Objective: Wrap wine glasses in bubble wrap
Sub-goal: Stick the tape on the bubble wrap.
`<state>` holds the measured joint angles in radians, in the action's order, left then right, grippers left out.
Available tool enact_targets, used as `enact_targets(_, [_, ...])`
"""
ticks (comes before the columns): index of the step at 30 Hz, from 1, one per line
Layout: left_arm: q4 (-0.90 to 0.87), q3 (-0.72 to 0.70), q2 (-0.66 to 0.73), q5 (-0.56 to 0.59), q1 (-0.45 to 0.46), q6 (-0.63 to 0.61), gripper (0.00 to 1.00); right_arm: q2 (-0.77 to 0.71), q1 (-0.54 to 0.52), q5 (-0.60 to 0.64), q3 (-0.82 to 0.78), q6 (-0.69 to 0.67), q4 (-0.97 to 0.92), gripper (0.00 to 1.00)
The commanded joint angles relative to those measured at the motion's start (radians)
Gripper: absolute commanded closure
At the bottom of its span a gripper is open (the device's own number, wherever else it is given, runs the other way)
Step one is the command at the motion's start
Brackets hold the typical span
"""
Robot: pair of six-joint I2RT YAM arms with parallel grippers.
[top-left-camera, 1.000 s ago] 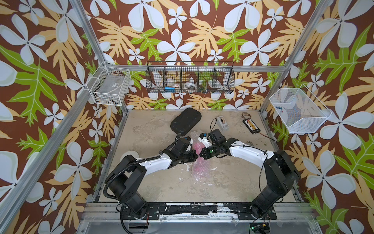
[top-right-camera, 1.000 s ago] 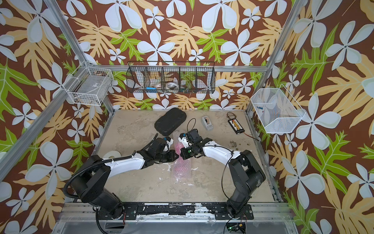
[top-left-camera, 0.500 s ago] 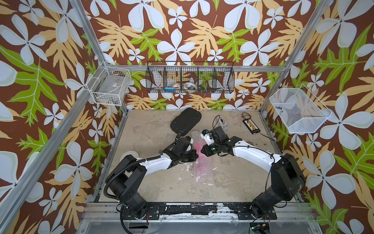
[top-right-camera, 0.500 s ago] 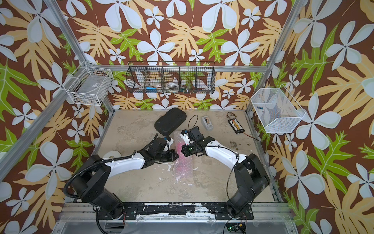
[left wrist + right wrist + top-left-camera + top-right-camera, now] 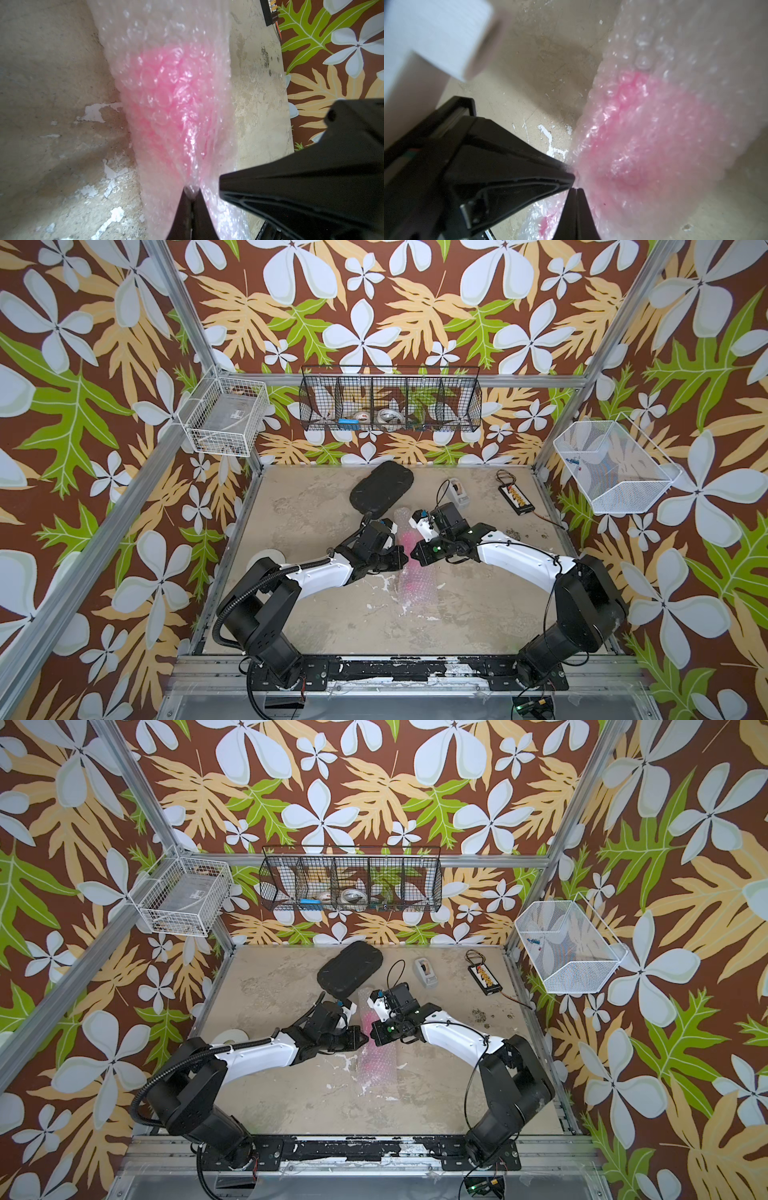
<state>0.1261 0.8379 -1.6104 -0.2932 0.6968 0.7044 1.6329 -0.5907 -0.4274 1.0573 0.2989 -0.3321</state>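
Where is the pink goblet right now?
In both top views the goblet lies mid-table inside the wrap, between the left hand and right hand, just nearer the robot than the case.

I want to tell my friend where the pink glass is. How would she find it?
Start at the beige table in the flowered booth and look at its middle. A roll of bubble wrap lies there, and the pink goblet is the blurry colour inside it: the only pink thing there.
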Motion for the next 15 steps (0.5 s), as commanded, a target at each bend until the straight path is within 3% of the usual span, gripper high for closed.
enact_targets(1, [0.006, 0.004, -0.003, -0.009, 0.001, 0.004, 0.97, 0.019, -0.001, -0.038, -0.02, 0.025, 0.055, 1.0])
enact_targets(15, [-0.002, 0.002, 0.002, 0.006, 0.001, 0.007, 0.95, -0.008, -0.001, -0.014, 0.022, 0.019, 0.023, 1.0])
